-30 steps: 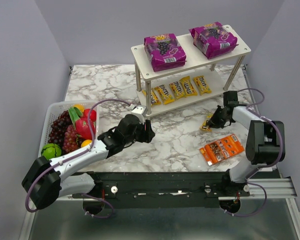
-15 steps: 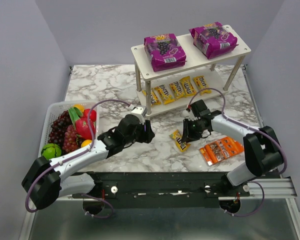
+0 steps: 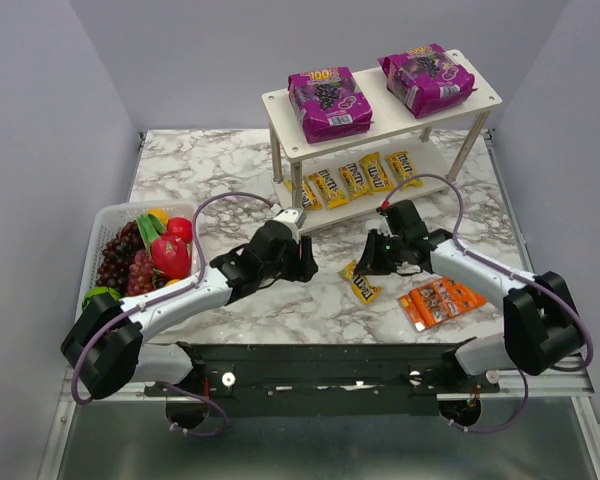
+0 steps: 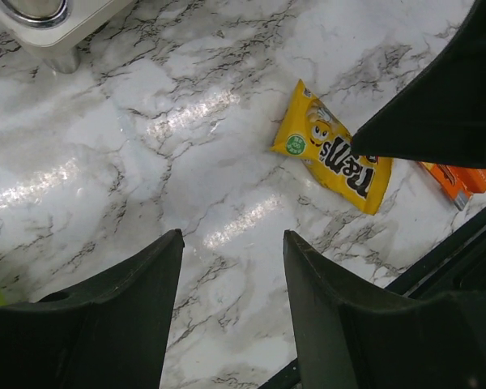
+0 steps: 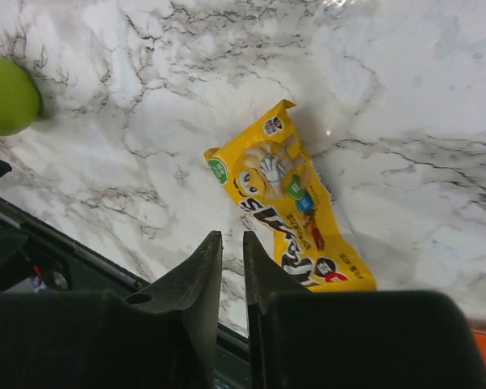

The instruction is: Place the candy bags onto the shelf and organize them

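Marbled surface, boxed in by plain grey walls. Found one yellow packet lying flat and askew on the bare marble, in front of the shelf and apart from it. Saw the right claw poised just over that packet, fingers pressed almost together with only a thin slit between, pinching nothing. Noted one end of the packet hidden behind a finger in the right wrist view; could not tell whether claw and wrapper touched. Saw the left claw to the packet's left and clear of it, fingers spread wide, empty, aimed down at the marble. Spotted the orange pack flat on the surface just to the right of the packet, near the front edge. Counted five more yellow packets laid side by side in a slanting row on the shelf's lower tier. Found two purple pouches on the top tier, one toward each end, lying flat with a gap between. Made out a white basket at the far left, filled with dark grapes and with red, orange and green fruit. Caught a green fruit at the left edge of the right wrist view.
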`<state>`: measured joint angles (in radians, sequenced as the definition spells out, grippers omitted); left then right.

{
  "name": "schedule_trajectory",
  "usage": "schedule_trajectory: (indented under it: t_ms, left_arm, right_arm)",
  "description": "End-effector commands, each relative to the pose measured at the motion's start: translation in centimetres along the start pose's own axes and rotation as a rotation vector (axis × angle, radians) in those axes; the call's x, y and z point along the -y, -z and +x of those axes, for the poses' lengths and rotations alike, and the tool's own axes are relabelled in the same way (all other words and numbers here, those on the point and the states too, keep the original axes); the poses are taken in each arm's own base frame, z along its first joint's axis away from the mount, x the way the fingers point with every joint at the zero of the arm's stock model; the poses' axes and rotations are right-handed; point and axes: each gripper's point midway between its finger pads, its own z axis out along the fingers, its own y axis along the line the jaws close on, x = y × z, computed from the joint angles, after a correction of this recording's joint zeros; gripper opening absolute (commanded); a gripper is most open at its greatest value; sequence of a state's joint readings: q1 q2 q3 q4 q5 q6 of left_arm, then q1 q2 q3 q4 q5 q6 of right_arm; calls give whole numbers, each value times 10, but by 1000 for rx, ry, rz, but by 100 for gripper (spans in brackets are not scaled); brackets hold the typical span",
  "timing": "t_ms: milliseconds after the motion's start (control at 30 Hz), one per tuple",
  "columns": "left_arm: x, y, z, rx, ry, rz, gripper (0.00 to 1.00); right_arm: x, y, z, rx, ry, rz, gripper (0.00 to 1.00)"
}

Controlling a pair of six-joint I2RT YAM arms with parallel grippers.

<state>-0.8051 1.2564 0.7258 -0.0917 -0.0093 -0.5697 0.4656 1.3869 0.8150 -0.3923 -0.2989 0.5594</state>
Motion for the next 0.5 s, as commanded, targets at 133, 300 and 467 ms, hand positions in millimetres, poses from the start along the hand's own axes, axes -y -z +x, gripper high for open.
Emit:
schedule_trajectory:
  t_ms: [133, 300, 467]
  left_arm:
    - [26, -13, -14, -12, 4, 97, 61]
    - [27, -17, -9, -36, 3, 108, 61]
    - [31, -23, -7, -55, 3, 127, 61]
  right_arm:
    - [25, -50, 17, -82, -140, 118, 15]
    - [23, -59, 38, -158, -80, 122, 13]
    - [17, -37, 29, -65, -62, 131, 13]
